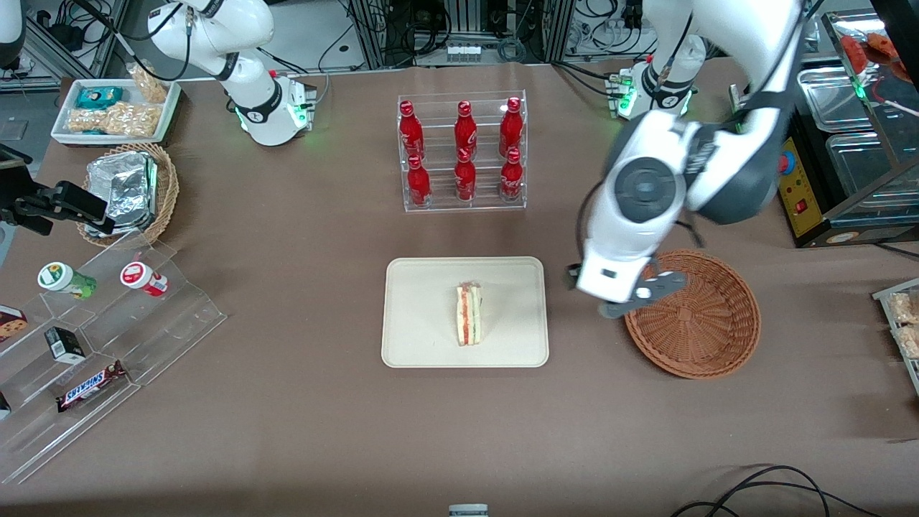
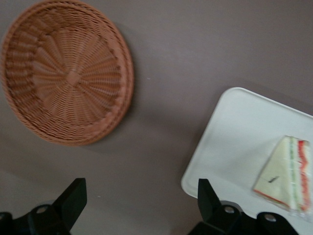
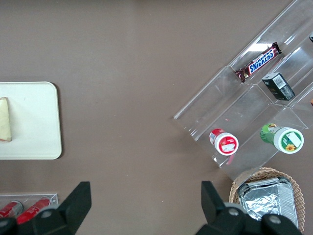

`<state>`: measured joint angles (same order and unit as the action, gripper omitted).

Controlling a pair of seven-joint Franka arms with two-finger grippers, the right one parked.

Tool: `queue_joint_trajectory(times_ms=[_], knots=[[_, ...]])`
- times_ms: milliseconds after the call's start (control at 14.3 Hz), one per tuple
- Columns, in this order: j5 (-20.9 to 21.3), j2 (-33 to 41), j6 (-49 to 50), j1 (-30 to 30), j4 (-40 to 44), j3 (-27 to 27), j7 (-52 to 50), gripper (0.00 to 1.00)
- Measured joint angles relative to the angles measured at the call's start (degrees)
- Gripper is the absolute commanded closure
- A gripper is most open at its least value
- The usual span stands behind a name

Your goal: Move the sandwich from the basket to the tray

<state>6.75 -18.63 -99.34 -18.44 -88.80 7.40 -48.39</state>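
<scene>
One triangular white-bread sandwich [image 1: 469, 314] with red and green filling: lying on the cream rectangular tray [image 1: 416, 287], at its centre. Round reddish-brown wicker basket [image 1: 707, 323]: empty. Pincer [image 2: 142, 203]: released, holding nothing, above the table between tray and basket. Transfer appears complete; only withdrawal remains.

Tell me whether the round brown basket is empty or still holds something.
Empty. The basket shows only bare weave in both views; the sandwich lies on the tray. The gripper, open, hangs above the table between basket and tray.
</scene>
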Motion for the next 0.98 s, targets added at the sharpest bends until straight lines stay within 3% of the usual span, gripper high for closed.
queue_joint_trajectory(times_ms=[490,630,980], knots=[[-0.21,10.59,11.78,13.85,-5.19,-0.14,20.72,0.00],[-2.28,13.35,14.27,17.20,-5.26,0.03,28.21,0.00],[-3.60,17.00,13.26,22.15,-5.42,0.08,44.41,0.00]])
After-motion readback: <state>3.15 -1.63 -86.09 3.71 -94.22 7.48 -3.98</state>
